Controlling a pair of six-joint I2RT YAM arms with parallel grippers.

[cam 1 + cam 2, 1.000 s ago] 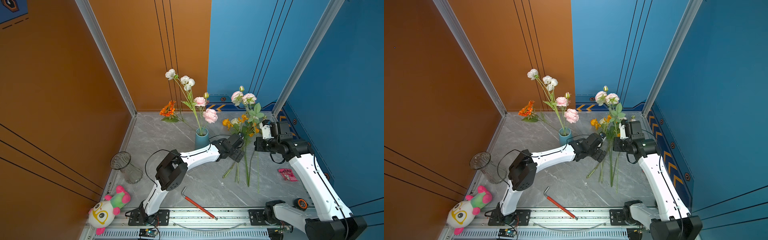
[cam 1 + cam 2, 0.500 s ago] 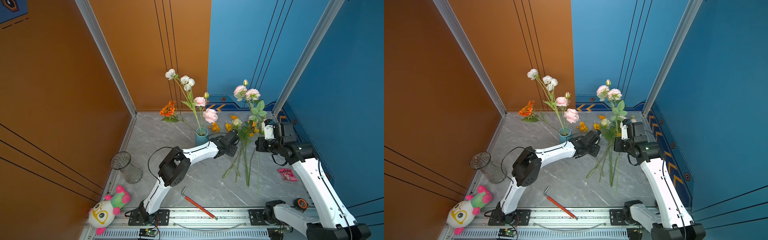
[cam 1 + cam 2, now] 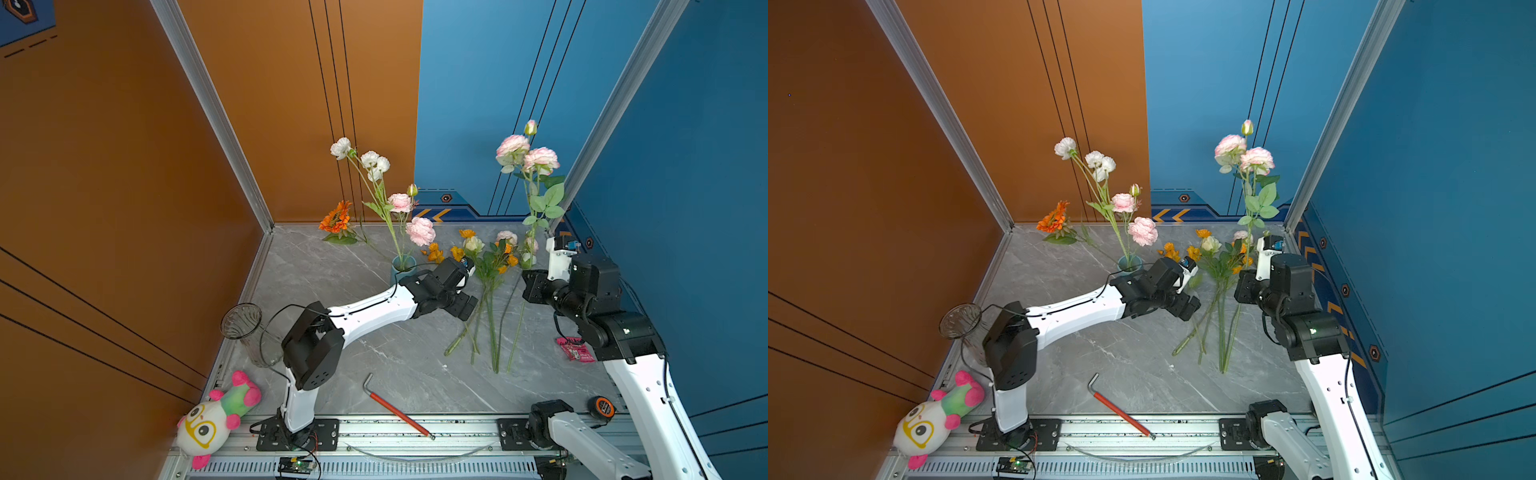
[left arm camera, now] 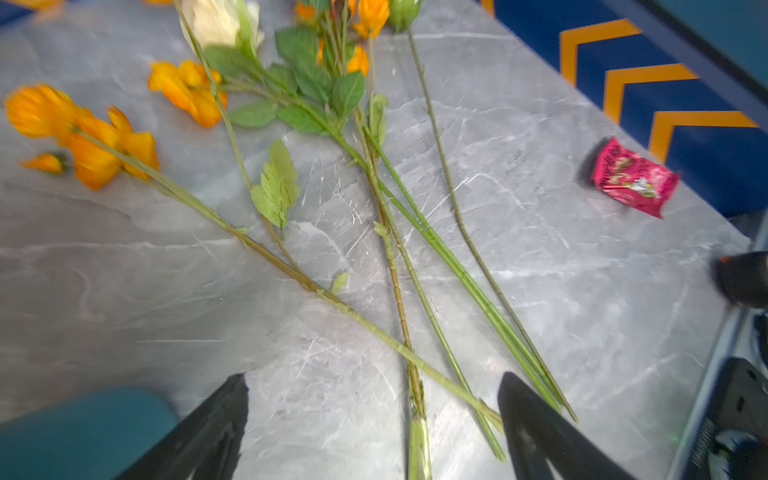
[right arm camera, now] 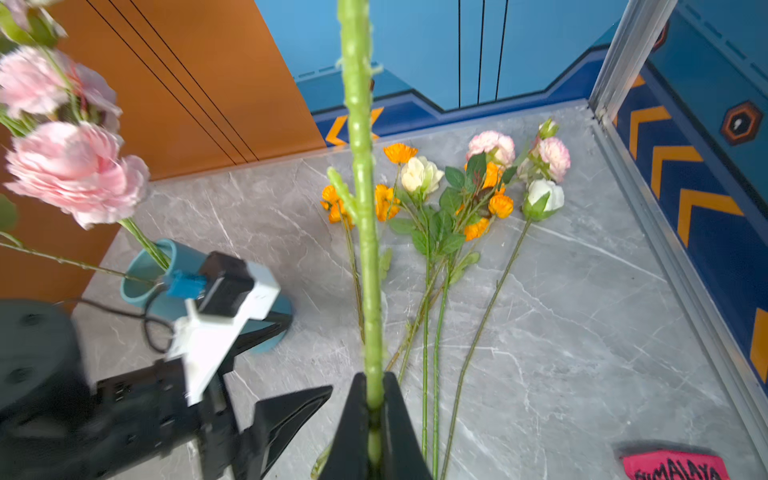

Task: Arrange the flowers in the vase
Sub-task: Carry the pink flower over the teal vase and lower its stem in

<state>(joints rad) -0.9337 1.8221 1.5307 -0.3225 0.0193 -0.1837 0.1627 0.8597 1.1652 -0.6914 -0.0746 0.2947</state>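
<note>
right pincer [image 5: 370,395] is clamped on a pink flower [image 3: 539,160], upright right of centre in a top view; left pincer [image 4: 374,386] stands apart. i'd centre its stem over the vase [image 3: 402,265], then lower straight.

The grey marble-patterned tabletop [image 3: 332,266] is showing a smooth, faintly glossy finish with fine scratches. The clear ribbed glass vase [image 3: 245,332] at the near left is letting light through. The small teal cylindrical vase [image 3: 397,274] is presenting a matt, even wall. The white-and-green plush toy [image 3: 216,415] is showing fuzzy cloth. The pink snack packet [image 4: 631,178] is reflecting like glossy foil. The upright green flower stem [image 5: 365,249] is showing a rough, nubbed, plastic-looking skin.
</note>
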